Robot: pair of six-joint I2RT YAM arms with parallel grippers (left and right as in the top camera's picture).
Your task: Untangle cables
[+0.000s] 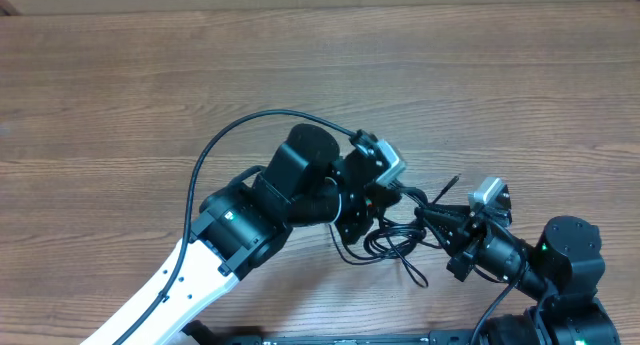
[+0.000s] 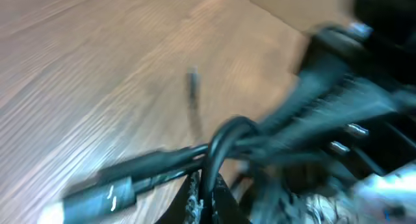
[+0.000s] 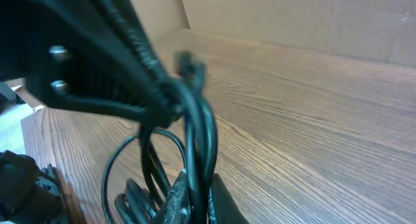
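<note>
Cables close-up; green arm lights overhead only.

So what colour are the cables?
The cables are black, clearest in the right wrist view.

Matt wood-grain table, smooth, glossy black plastic-coated cables.

Wood-grain table backed by cardboard wall.
</note>
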